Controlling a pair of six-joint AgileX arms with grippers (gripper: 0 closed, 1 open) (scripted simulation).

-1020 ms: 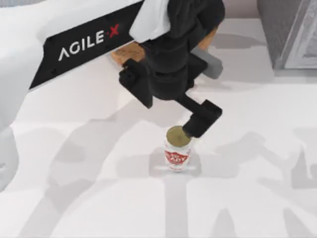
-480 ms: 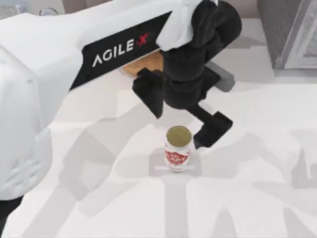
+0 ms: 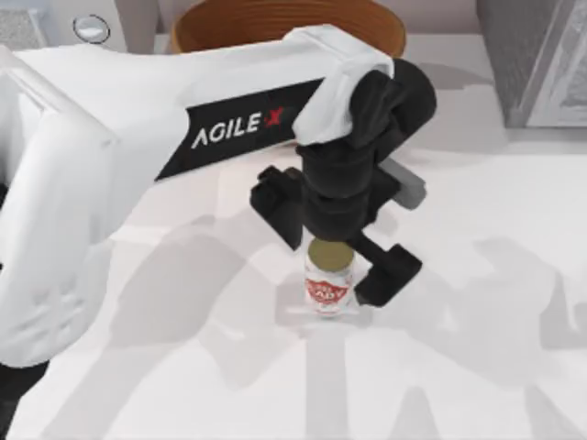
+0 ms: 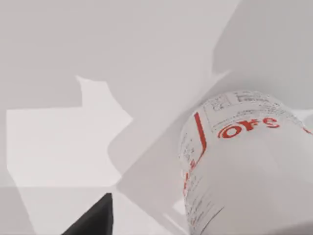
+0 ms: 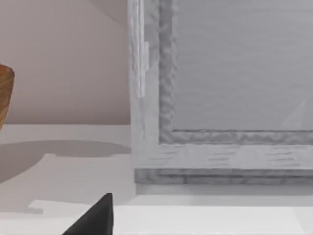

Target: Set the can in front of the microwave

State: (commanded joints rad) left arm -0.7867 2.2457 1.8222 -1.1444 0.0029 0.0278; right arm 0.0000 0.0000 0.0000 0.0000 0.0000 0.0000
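White surface point(image 3: 477, 367) spreads beneath the left arm, which reaches from the top view's left toward the middle, where the can point(image 3: 329, 280) stands upright with its gold lid and red-and-white label. The left end effector point(image 3: 337, 263) hangs over the can with its dark fingers point(image 3: 389, 273) spread open on either side of it. A woven brown basket point(image 3: 275, 20) sits at the back, the pale microwave point(image 3: 55, 23) at the back left corner and a darker grey appliance point(image 3: 537, 60) at the back right.
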